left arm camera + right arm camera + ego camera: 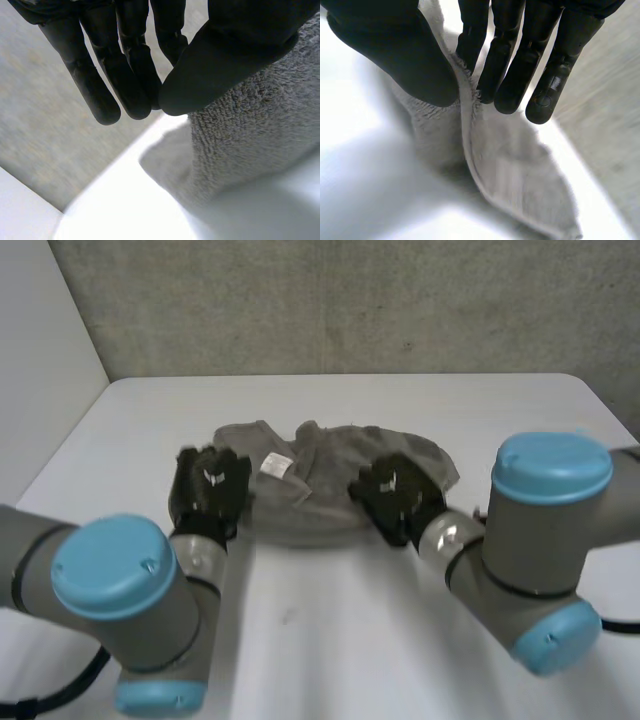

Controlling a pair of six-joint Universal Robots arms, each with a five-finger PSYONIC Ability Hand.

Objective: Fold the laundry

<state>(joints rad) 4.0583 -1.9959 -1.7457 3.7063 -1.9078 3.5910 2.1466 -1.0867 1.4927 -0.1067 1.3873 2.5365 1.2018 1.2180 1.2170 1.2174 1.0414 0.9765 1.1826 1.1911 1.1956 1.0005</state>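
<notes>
A grey towel [335,502] is held up by its near edge over the middle of the white table [330,640], a little toward its far side, with a small white label [275,466] showing on its left part. The right hand [398,498] is at the towel's near right part. In the right wrist view the towel's hemmed edge [470,150] stands up from the table and runs between the thumb and the straight fingers [507,75] of this hand [395,55], which pinch it. The rest of the cloth slopes away below the fingertips. The left hand [208,490] is at the towel's left edge. In the left wrist view the towel [250,140] rises from the table and passes behind this hand [225,55]. Whether the left hand grips the cloth I cannot tell. Behind the table stands a grey wall [350,300].
</notes>
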